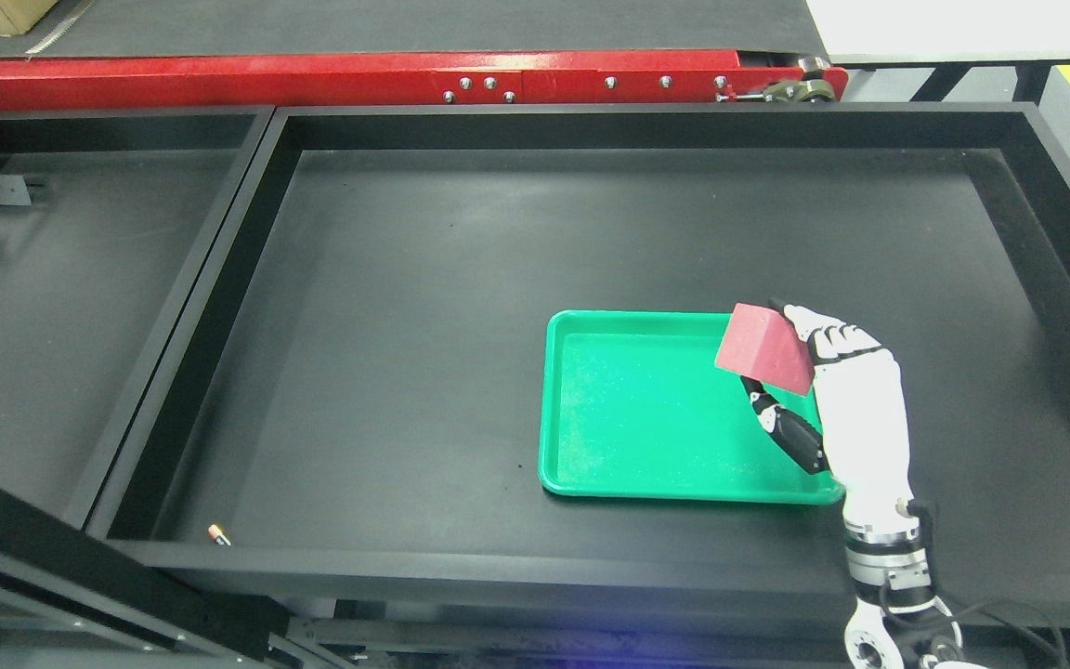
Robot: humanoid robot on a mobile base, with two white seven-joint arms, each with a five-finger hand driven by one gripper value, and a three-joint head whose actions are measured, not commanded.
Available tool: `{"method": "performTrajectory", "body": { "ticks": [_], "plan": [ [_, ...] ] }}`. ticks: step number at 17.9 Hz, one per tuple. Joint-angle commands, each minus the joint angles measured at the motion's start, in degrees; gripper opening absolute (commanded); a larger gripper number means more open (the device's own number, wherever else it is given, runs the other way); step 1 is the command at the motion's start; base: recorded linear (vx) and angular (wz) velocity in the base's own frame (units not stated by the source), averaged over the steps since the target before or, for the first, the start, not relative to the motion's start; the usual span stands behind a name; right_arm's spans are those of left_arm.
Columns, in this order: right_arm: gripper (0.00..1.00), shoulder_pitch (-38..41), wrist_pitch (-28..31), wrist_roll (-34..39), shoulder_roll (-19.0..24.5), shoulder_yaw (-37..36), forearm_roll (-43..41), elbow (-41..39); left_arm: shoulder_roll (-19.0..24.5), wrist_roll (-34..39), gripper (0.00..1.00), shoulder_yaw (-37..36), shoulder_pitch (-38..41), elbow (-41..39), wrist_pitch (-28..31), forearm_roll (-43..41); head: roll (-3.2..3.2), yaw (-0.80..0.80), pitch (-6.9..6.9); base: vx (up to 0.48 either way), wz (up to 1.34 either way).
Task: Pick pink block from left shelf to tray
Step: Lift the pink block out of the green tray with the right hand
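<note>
The pink block [765, 359] sits in my right hand [846, 400], raised over the right end of the green tray [646, 488]. It is wedge-shaped and tilted, and I cannot tell whether any part of it touches the tray. My fingers [828, 336] curl over the block's upper right edge, and my dark thumb [790, 432] comes up beneath its lower corner, so the block is pinched between them and held fast. My white palm and wrist run down from there across the tray's near right corner to the bottom edge of the view, right of the middle.

The tray lies flat on the floor of a large black walled bin [646, 125], toward the bin's right and nearer its front wall than its back wall. The tray's bed holds nothing else. Well to the tray's left, in the bin's front left corner, lies a small orange and white object [218, 535], too small to identify. Behind the bin's back wall runs a red rail [312, 79] with bolts.
</note>
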Motion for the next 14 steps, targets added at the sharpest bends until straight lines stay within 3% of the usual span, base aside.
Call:
{"method": "performTrajectory", "body": {
  "ticks": [1, 6, 10, 14],
  "plan": [
    [0.02, 1.6, -0.1, -0.1, -1.0, -0.5, -0.2, -0.7, 1.0, 0.0, 1.0, 0.0, -1.7, -1.0, 0.0, 0.0, 0.0, 0.0, 0.0, -0.122, 0.0],
    [0.03, 1.6, -0.6, -0.1, -1.0, -0.3, -0.3, -0.7, 1.0, 0.0, 1.0, 0.0, -1.7, -1.0, 0.0, 0.0, 0.0, 0.0, 0.0, -0.13, 0.0],
    [0.04, 1.7, -7.1, -0.2, -1.0, -0.3, -0.3, -0.7, 1.0, 0.0, 1.0, 0.0, -1.7, -1.0, 0.0, 0.0, 0.0, 0.0, 0.0, -0.128, -0.03],
    [0.04, 1.5, -8.6, 0.9, -1.0, 0.8, -0.3, -0.7, 1.0, 0.0, 1.0, 0.0, -1.7, -1.0, 0.0, 0.0, 0.0, 0.0, 0.0, -0.125, 0.09]
  ]
}}
